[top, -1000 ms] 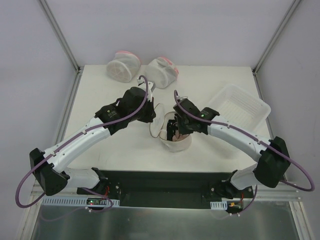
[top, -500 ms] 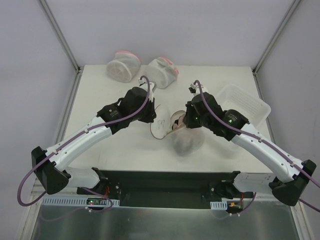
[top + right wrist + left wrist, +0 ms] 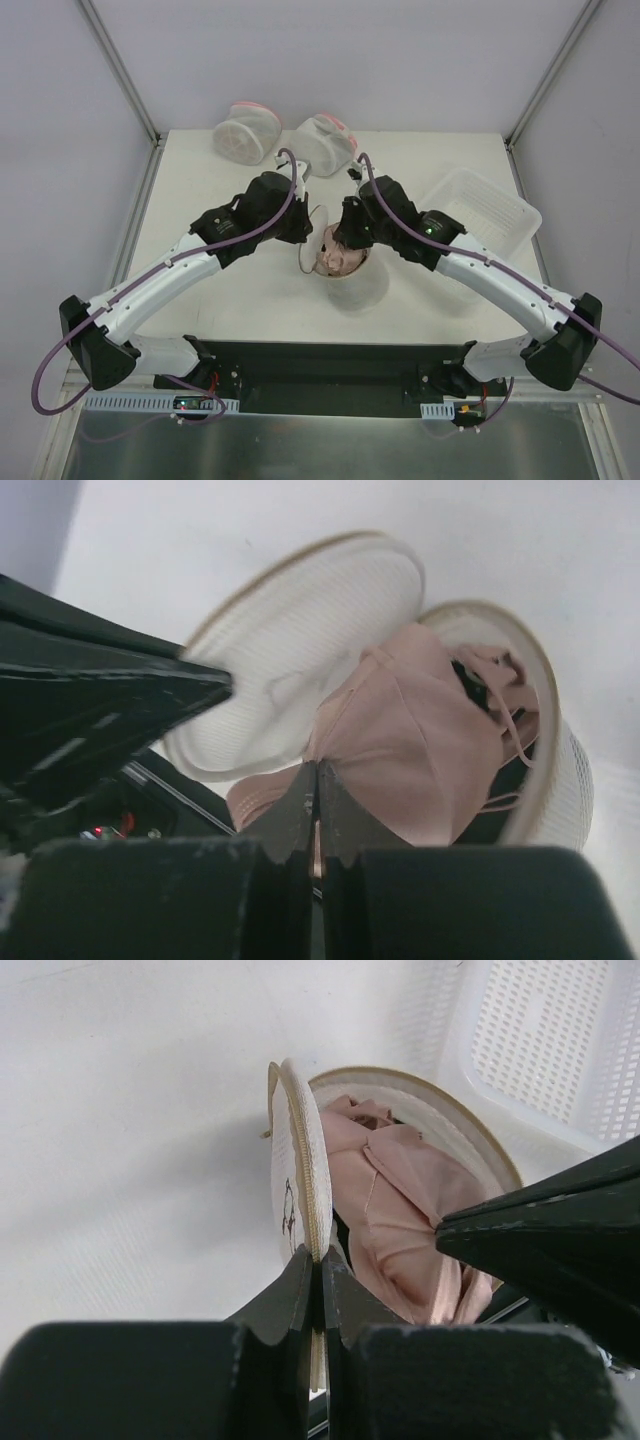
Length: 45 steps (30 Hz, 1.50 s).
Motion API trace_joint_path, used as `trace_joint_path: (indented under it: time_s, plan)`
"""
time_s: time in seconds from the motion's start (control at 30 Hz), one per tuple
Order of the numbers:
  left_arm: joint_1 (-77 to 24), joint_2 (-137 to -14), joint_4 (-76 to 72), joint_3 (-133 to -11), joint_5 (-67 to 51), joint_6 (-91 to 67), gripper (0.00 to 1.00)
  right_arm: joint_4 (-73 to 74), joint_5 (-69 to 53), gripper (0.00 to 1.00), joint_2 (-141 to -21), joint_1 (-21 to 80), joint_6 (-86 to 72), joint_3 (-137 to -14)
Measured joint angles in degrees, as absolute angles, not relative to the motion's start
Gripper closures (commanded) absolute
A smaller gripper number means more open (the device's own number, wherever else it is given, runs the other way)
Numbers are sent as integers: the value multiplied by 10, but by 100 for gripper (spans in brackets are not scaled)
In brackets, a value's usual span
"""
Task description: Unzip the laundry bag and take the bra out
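The laundry bag (image 3: 362,287) is sitting open in the middle of the worktop (image 3: 250,290), between the two arms. Its round flap (image 3: 292,1175) is standing on edge beside the mouth. The left jaws are clamping that flap by its tan rim, pressed tight together with only the mesh edge between them. A small black mark is showing on the flap's face, too slanted to read from the left wrist view.

The bra (image 3: 337,256), pale pink, is bulging out of the bag's mouth. The right jaws are pinching a fold of it, closed on the cloth. How much of it is remaining inside I cannot tell, since the right arm is covering the opening from above and the fabric is filling the close views; thin straps seem to be trailing back into the bag (image 3: 505,725).

A white plastic tray (image 3: 480,215) is lying to the right, partly cut off in the left wrist view. Two pink-trimmed mesh pouches (image 3: 245,130) (image 3: 325,140) are resting at the far edge.
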<state>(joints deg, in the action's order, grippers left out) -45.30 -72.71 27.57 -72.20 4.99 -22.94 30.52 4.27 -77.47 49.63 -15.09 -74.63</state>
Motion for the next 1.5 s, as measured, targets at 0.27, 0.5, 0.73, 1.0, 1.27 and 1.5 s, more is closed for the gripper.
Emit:
trace_joint_path:
  time_s: [0.27, 0.5, 0.73, 1.0, 1.27, 1.5]
  plan:
    - [-453, -696, 278, -723, 52, -215, 100, 232, 52, 99, -717, 498, -165, -743]
    - [-453, -690, 280, -723, 62, -214, 100, 248, 80, 99, -707, 497, -167, -745]
    - [-453, -690, 282, -723, 67, -211, 100, 300, 145, 99, -631, 497, -136, -820]
    - [-453, -694, 282, -723, 67, -210, 100, 311, 246, 98, -558, 492, -88, -890]
    - [-453, -703, 283, -728, 67, -210, 100, 332, 302, 99, -564, 487, -50, -903]
    - [-453, -707, 283, -728, 67, -209, 100, 341, 355, 99, -558, 481, -17, -911]
